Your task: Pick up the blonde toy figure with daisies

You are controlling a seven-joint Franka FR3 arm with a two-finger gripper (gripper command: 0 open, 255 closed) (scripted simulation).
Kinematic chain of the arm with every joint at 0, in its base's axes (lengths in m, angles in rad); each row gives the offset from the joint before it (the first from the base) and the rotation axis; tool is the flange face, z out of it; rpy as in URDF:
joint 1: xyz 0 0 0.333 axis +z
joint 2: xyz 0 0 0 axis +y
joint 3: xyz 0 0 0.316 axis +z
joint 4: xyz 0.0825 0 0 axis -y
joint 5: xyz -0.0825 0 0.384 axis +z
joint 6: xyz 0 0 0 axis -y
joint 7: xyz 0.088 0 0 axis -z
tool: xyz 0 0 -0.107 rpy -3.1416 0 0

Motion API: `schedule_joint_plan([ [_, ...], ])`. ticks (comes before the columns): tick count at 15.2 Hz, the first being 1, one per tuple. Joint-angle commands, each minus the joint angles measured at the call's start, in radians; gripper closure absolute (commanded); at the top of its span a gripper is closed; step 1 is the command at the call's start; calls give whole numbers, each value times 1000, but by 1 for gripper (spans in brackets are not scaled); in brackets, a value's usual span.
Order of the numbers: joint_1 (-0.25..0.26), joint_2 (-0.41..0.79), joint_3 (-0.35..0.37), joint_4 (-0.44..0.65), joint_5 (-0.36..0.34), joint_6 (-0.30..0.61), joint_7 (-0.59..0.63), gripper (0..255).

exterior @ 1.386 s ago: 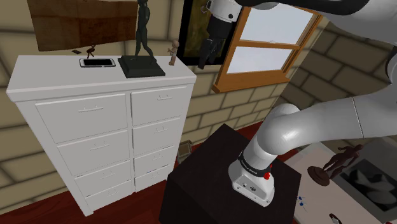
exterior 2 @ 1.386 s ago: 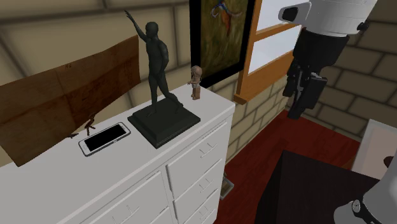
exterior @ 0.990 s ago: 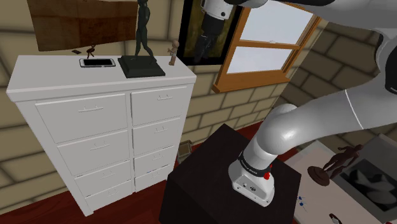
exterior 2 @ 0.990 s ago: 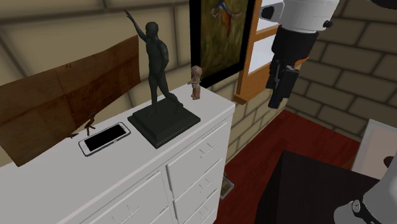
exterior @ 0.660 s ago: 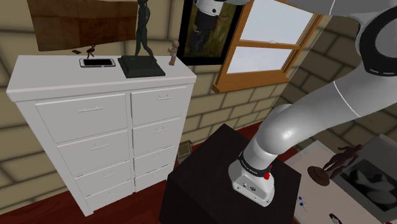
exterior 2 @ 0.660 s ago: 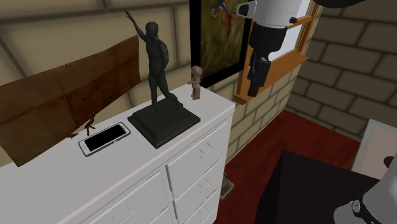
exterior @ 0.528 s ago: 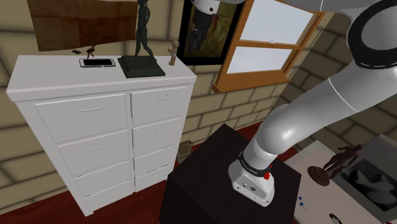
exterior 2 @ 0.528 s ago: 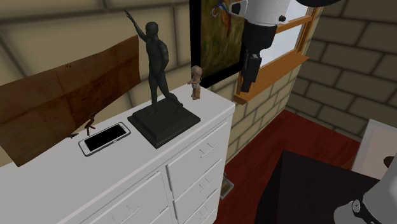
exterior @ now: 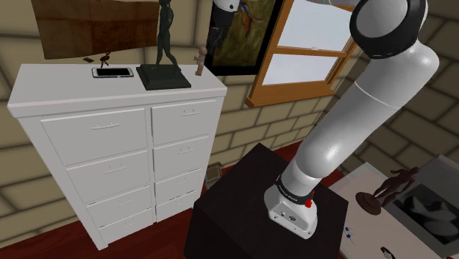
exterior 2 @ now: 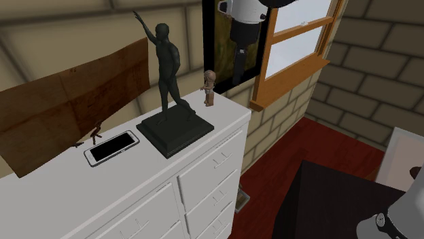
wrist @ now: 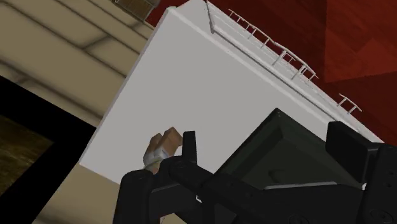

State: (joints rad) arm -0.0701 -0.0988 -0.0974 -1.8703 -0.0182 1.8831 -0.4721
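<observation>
The toy figure (exterior: 198, 62) is small and brownish. It stands upright at the back corner of the white dresser top (exterior: 66, 92), nearest the painting. In the second exterior view the figure (exterior 2: 209, 87) is just beyond the dark statue's base. My black gripper (exterior: 211, 57) hangs in front of the painting, a little above and beside the figure, apart from it. From the second exterior view the gripper (exterior 2: 239, 78) is to the figure's right and higher. The wrist view looks down on the figure (wrist: 161, 146) by the dresser corner. The fingers (wrist: 135, 197) stand apart with nothing between them.
A tall dark statue (exterior: 165, 33) on a square dark base (exterior 2: 175, 129) stands close beside the figure. A phone (exterior 2: 112, 148) and a tiny brown object (exterior 2: 97, 130) lie further along the top. A framed painting (exterior 2: 234, 30) and a wooden window (exterior: 309, 44) are behind the gripper.
The arm has swung the gripper from in front of the window across to the painting, closer to the figure and slightly higher. Nothing on the dresser has moved.
</observation>
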Motion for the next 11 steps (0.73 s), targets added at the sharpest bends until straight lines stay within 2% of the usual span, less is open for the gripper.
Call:
schedule_joint_plan([
  [1,-5,78,-9,88,4,-4,-32,0],
  [6,-27,277,-24,337,21,-38,-106,0],
  [10,-52,461,-28,596,39,-100,-158,0],
  [11,-53,463,-27,599,39,-101,-159,0],
])
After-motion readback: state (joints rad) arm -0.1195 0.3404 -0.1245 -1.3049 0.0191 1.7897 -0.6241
